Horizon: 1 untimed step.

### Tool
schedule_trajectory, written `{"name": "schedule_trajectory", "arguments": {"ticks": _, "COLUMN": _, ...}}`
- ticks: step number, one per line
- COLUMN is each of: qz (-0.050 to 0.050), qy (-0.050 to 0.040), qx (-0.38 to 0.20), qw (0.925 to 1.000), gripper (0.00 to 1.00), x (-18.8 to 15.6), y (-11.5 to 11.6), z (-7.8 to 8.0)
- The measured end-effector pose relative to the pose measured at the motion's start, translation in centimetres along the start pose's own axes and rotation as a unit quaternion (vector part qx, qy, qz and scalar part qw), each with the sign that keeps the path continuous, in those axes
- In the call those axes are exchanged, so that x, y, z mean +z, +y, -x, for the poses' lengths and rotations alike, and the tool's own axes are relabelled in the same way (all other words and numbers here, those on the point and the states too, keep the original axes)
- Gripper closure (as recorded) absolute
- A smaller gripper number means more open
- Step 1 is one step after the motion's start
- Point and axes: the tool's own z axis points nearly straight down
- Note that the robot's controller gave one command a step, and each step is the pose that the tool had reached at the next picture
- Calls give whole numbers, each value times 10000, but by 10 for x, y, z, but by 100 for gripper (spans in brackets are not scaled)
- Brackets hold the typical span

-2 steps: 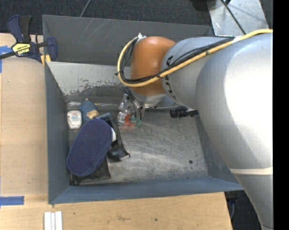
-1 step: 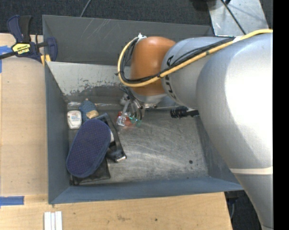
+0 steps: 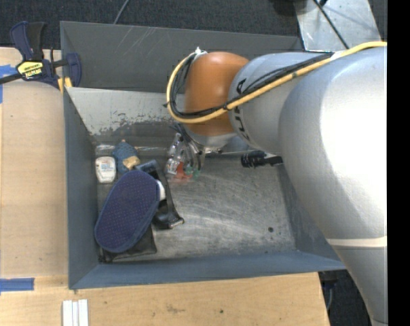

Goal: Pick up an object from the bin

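My gripper [image 3: 181,163] hangs below the orange wrist cover, near the middle of the bin and slightly toward its back. Something small with red and green shows at its fingertips, but I cannot tell whether it is held. Just left of the gripper lies a dark blue oval pad [image 3: 127,211] with a black thing [image 3: 167,217] sticking out at its right edge. A small white case [image 3: 106,169] and a tan and blue piece [image 3: 127,156] lie at the bin's left back.
A black pen-like thing [image 3: 261,159] lies right of the gripper, partly under the arm. The big grey arm covers the bin's right side. Bare bin floor stretches in front of the gripper to the front wall.
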Motion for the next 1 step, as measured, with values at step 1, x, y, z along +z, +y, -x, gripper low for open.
{"name": "schedule_trajectory", "arguments": {"ticks": 1, "qz": 16, "qy": -21, "qx": -314, "qw": 9995, "gripper": 100, "x": -129, "y": -3, "z": 4}}
